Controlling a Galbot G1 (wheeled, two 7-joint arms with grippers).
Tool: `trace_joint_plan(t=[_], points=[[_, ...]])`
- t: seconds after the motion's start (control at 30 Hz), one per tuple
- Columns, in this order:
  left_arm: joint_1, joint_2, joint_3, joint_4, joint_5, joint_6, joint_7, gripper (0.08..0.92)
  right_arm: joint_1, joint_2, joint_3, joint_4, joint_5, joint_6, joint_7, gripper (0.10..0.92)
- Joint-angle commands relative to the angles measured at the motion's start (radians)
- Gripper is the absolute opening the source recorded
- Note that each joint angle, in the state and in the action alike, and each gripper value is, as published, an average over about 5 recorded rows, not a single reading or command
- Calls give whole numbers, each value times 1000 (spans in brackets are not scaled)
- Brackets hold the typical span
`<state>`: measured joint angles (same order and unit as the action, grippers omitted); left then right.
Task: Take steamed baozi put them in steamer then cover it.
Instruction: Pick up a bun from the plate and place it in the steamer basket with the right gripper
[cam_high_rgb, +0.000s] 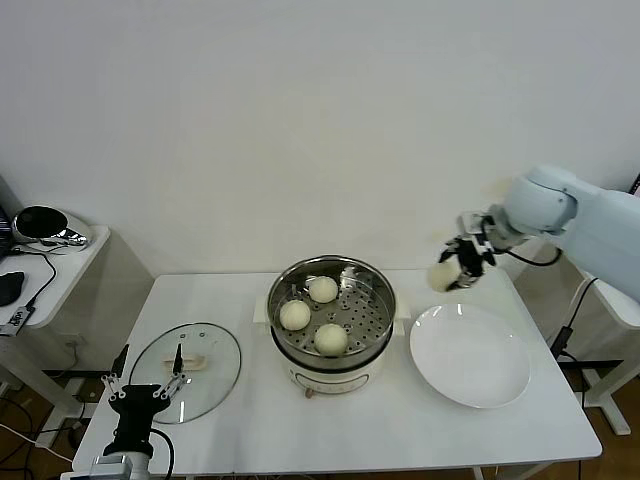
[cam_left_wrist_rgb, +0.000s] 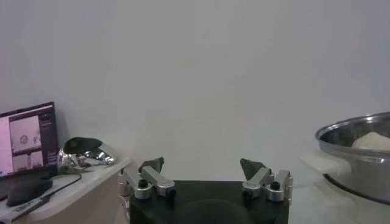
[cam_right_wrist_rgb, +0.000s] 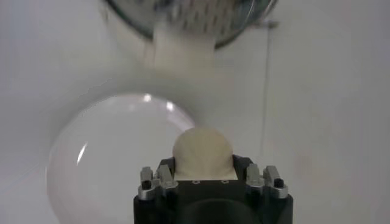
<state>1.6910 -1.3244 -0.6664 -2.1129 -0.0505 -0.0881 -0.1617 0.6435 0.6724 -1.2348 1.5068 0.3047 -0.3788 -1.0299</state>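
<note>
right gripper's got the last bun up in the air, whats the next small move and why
Probably carry the right gripper with its bun toward the steamer: it hangs above the empty plate, and three buns already sit on the tray with room left.

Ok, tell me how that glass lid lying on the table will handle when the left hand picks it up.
The cover is glass, so probably fragile and fairly heavy for its size. It lies flat, so its handle looks like the only grip; gripped off-centre it may tilt. The left hand hovers open beside it.
</note>
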Motion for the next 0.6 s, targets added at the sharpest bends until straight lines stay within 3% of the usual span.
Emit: trace_joint_plan(t=[0.03, 0.23, 0.6], points=[[0, -2, -3, 1, 0, 0, 0, 823, 136, 221, -150, 60, 329, -182, 143, 597], [2, -4, -10, 0, 0, 0, -1, 823, 44, 309, -133, -8, 367, -243, 206, 602], [-3, -4, -14, -1, 1, 3, 0, 823, -87, 384, -114, -138, 258, -262, 195, 600]])
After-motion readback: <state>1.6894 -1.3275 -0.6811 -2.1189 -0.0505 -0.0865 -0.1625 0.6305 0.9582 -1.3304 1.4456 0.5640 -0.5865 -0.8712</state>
